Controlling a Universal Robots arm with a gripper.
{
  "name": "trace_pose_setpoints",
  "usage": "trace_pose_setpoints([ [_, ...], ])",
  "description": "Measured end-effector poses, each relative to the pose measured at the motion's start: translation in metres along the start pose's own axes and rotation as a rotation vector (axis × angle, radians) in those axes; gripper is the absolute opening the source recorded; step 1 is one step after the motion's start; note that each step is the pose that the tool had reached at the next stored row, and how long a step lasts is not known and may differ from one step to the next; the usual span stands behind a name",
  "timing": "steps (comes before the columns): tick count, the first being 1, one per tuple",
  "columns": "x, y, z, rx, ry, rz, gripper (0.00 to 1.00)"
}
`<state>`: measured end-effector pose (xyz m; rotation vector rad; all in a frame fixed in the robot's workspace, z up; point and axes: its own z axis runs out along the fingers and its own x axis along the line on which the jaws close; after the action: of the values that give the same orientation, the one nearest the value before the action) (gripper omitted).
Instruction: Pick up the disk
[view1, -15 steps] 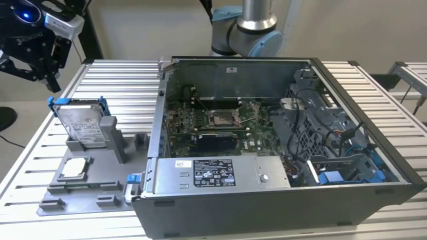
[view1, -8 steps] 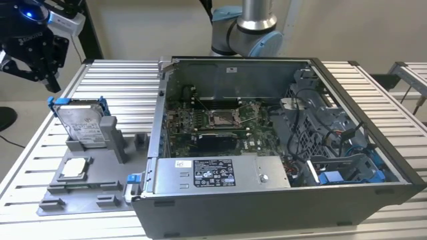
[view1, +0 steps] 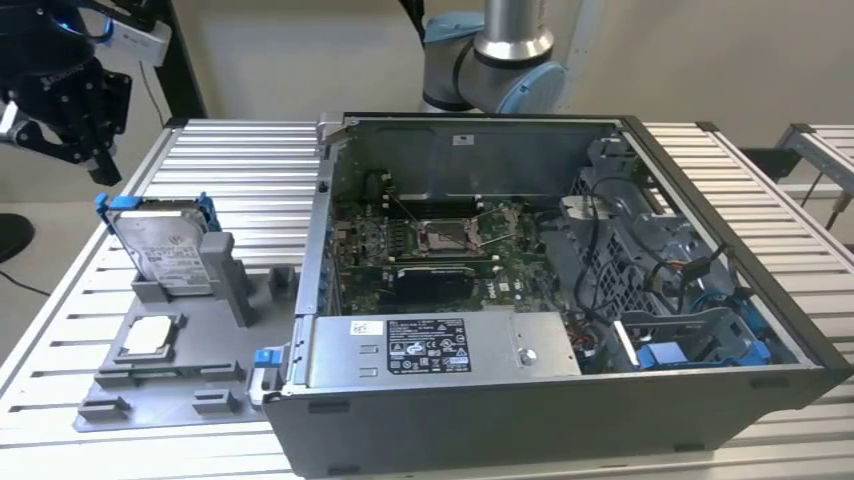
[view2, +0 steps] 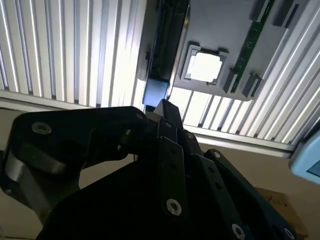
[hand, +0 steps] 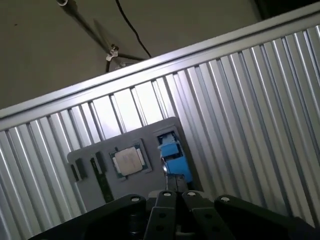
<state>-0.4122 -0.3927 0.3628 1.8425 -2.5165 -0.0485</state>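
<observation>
The disk stands on edge in a grey holder near the exterior view's left: silver-grey metal with a white label and a blue carrier bracket. My black gripper hangs above it and further left, only a little way from it. In both wrist views the disk appears edge-on beyond the fingertips, as a blue bracket end and as a dark edge with a blue tip. The gripper's fingers sit pressed together with nothing between them.
A small square processor chip lies on the grey fixture plate in front of the disk. An open computer case stands beside it on the slatted metal table. A memory stick rests on the plate.
</observation>
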Motion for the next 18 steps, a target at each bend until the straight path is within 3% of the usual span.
trace_pose_setpoints([
  [13, 0.0000, 0.0000, 0.0012, 0.0055, 0.0069, -0.234, 0.00],
  [18, -0.0001, -0.0001, 0.0013, 0.0056, 0.0062, -0.251, 0.00],
])
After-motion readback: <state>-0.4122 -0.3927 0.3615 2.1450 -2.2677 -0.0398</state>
